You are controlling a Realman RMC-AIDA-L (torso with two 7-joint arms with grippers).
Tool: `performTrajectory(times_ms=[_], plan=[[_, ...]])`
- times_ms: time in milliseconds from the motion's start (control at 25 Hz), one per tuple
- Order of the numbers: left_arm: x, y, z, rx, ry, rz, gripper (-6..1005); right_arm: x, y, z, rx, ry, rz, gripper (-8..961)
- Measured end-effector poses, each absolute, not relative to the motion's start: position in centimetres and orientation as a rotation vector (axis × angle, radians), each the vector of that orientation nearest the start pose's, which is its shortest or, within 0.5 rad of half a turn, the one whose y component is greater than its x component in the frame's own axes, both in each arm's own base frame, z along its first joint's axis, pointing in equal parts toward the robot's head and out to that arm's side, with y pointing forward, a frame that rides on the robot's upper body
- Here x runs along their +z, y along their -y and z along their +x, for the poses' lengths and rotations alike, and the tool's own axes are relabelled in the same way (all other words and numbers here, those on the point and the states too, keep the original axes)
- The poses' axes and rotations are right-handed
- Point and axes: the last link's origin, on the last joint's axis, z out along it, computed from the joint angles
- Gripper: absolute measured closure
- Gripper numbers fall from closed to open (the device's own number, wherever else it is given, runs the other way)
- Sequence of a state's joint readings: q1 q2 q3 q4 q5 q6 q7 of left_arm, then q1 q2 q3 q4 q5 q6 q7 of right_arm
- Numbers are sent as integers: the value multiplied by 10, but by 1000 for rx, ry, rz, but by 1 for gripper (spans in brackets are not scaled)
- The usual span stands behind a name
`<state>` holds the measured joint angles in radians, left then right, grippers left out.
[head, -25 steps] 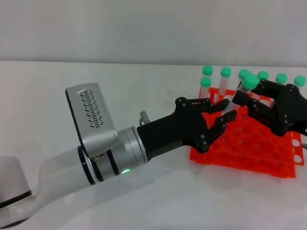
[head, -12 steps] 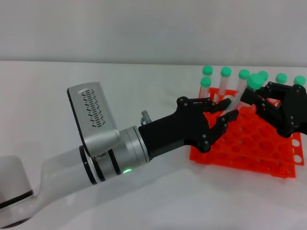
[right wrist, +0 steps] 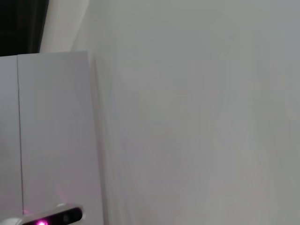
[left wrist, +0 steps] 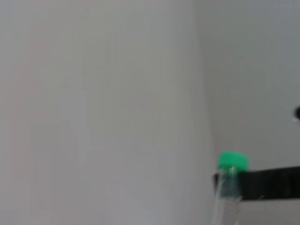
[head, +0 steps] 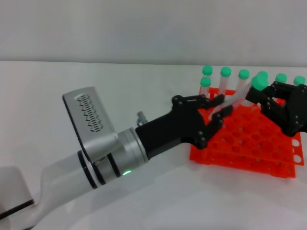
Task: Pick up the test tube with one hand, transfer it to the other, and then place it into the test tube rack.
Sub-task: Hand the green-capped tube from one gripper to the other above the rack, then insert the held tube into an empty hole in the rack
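The test tube is clear with a green cap and hangs tilted in the air over the back left of the orange-red rack. My right gripper is shut on it just below the cap. My left gripper is closed on the tube's lower end. The left wrist view shows the tube and a black finger of the right gripper against it. The right wrist view shows neither tube nor rack.
Several more green-capped tubes stand upright in the rack's back row, right behind the held tube. The rack sits at the right of the white table. My left forearm crosses the table's front left.
My left gripper has drawn back to the left and my right gripper has moved right with the tube. More of the tube's body now shows between them.
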<state>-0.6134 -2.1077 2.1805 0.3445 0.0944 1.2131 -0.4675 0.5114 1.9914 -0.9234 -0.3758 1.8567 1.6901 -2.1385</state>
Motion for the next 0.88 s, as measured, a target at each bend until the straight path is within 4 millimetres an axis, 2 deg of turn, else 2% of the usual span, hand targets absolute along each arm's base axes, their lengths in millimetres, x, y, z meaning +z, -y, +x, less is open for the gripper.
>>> performTrajectory(times_ms=[240, 440, 520, 640, 880], plan=[[-105, -326, -177, -1086, 162, -2369, 806, 30, -327, 236, 1307, -270, -2386, 759], [-107, -326, -179, -1068, 167, -2380, 649, 28, -327, 236, 1315, -273, -2380, 759], [-108, -326, -181, -1048, 179, -2380, 552, 29, -327, 236, 1319, -274, -2370, 758], [-109, -325, -188, -1018, 210, -2374, 407, 32, -328, 237, 1321, -279, -2348, 755], [-105, -319, -206, -997, 277, -2325, 214, 33, -331, 240, 1305, -292, -2311, 751]])
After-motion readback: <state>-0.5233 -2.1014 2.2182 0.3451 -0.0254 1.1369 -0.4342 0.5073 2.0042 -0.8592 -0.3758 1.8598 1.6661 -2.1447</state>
